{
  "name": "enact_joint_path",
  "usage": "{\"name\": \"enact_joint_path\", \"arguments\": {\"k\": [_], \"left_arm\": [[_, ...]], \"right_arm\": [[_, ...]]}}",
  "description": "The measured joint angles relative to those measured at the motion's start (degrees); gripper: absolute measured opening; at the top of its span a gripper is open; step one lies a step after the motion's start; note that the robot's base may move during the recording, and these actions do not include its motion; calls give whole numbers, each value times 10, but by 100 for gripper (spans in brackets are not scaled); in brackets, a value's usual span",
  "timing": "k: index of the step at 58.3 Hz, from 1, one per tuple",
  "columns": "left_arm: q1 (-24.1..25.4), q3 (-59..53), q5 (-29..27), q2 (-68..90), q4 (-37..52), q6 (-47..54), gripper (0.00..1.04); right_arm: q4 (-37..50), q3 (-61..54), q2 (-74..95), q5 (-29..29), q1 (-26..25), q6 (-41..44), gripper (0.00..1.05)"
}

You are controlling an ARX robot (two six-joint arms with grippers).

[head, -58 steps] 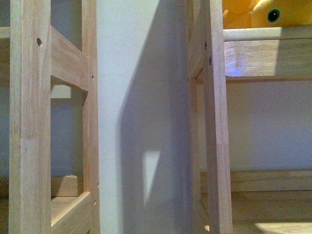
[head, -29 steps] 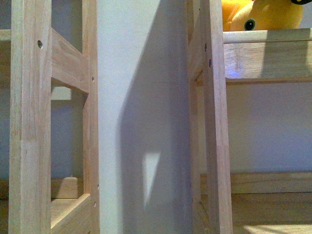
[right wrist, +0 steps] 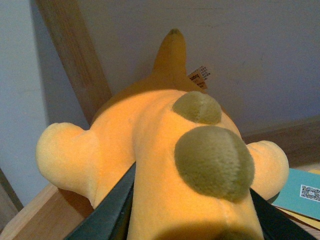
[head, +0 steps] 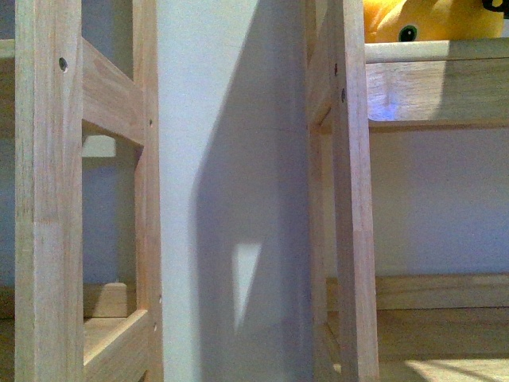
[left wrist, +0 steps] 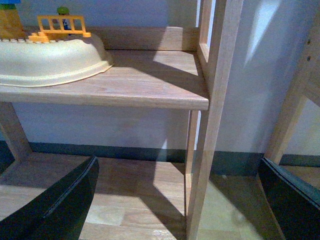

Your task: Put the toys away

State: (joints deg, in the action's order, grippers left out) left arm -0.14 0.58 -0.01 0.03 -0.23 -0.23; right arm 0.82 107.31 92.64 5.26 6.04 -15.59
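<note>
Right wrist view shows the plush point(right wrist: 170, 150) clamped between the right gripper's point(right wrist: 185, 220) dark fingers point(right wrist: 107, 210), olive spots on its back and a tag near its tail. Front view puts it on the upper shelf point(head: 433, 52) at right, one eye peeking over the edge. The left gripper point(left wrist: 175, 200) hangs open below a shelf board point(left wrist: 130, 85) holding a cream toy point(left wrist: 50, 57).
</note>
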Motion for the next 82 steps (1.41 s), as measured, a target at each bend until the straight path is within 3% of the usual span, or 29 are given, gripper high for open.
{"name": "enact_joint_path", "arguments": {"k": [17,54,82], "left_arm": [[0,0,0,0,0,0,98],[0,0,0,0,0,0,98],[0,0,0,0,0,0,98]], "right_arm": [[8,1,-1,6,1,14,99],[116,-22,-69,45,12,52,98],[164,-359,-351,94,32,107,98]]}}
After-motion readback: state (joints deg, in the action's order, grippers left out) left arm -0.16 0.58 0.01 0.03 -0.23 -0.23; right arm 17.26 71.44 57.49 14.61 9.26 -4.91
